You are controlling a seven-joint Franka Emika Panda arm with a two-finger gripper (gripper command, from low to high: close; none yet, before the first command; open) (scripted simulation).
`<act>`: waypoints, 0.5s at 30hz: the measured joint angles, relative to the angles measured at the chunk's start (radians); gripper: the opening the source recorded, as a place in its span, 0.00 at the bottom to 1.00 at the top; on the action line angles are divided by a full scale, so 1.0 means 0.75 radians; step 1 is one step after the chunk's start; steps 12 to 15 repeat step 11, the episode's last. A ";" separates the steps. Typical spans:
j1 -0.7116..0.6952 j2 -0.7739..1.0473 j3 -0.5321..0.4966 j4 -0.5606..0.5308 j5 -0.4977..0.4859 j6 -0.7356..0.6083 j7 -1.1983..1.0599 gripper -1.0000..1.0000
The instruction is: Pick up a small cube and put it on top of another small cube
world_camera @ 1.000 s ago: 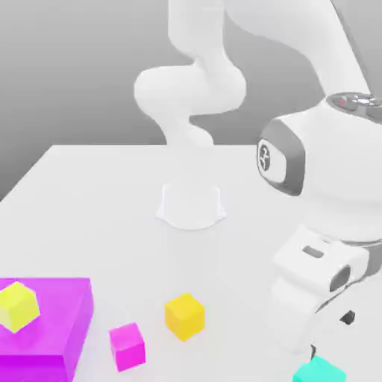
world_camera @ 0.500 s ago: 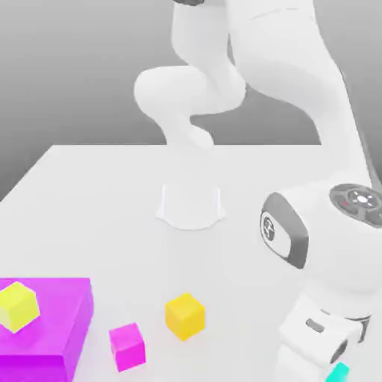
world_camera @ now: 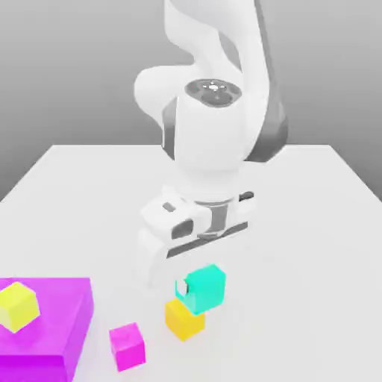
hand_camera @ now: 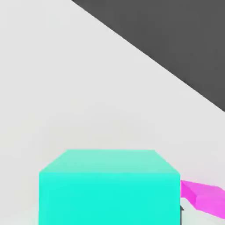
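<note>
The small cube, teal, hangs in my gripper, which is shut on it; one dark fingertip shows on its side toward the exterior view's left. It is right above another small cube, the orange-yellow one on the table. The teal cube's lower edge overlaps that cube's top, slightly offset to the exterior view's right. Whether the two touch I cannot tell. In the hand view the teal cube lies close before the camera.
A large magenta block stands at the exterior view's front left with a lime-yellow cube on it. A small magenta cube lies left of the orange-yellow one. A magenta shape shows beside the teal cube.
The gripper shut on the teal cube at the exterior view's front right. The arm then lifted it and carried it left, to above the orange-yellow cube.
</note>
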 joint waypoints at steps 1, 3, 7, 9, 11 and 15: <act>0.001 -0.013 -0.011 -0.032 0.020 0.017 -0.024 0.00; 0.005 0.032 -0.019 -0.053 0.050 0.082 -0.053 0.00; 0.007 0.199 -0.014 -0.056 0.096 0.252 -0.088 0.00; 0.005 0.234 -0.012 -0.056 0.102 0.286 -0.092 1.00; 0.005 0.234 -0.012 -0.056 0.102 0.286 -0.092 1.00; 0.005 0.234 -0.012 -0.056 0.102 0.286 -0.092 1.00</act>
